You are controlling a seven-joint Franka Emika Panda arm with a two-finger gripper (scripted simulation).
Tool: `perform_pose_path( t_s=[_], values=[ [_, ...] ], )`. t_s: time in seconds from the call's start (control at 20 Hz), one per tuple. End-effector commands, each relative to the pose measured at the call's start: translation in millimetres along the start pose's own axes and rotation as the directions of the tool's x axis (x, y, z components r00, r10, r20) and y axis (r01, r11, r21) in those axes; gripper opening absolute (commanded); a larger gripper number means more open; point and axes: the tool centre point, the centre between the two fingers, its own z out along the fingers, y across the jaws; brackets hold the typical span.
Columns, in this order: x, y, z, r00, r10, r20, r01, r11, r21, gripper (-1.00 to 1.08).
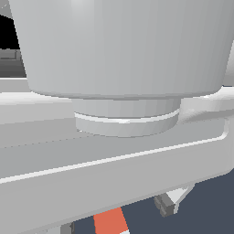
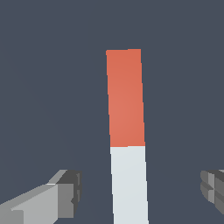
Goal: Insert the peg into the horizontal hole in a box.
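The peg point(image 2: 127, 144) lies flat on the dark grey-blue surface point(image 2: 43, 87), and it sits between the two fingers point(image 2: 65, 192), roughly midway in the wide gap. Its white half point(image 2: 129, 186) is the part level with the fingers, while the orange-red half point(image 2: 125, 98) stretches out beyond them. The fingers stand wide apart, one on either side of the peg, and neither pad touches it; they hold nothing. How high they hang above the peg cannot be told.

In the exterior view the robot's pale grey arm point(image 1: 123, 45) fills nearly the whole picture. Below it parts of both fingers show, and a little of the peg's orange-red half point(image 1: 109, 220) appears between them, apart from both. The box and its hole are out of sight in both views.
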Motion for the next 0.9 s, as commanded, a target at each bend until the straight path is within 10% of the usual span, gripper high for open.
perform_pose_path(
  t_s=[0.0,0.85],
  values=[
    [-14.5,-1.3,5.7,1.000,-0.018,0.000,0.018,1.000,0.001,1.00],
    [-38.5,-2.9,24.0,0.999,-0.042,0.001,0.042,0.999,0.004,1.00]
  ],
)
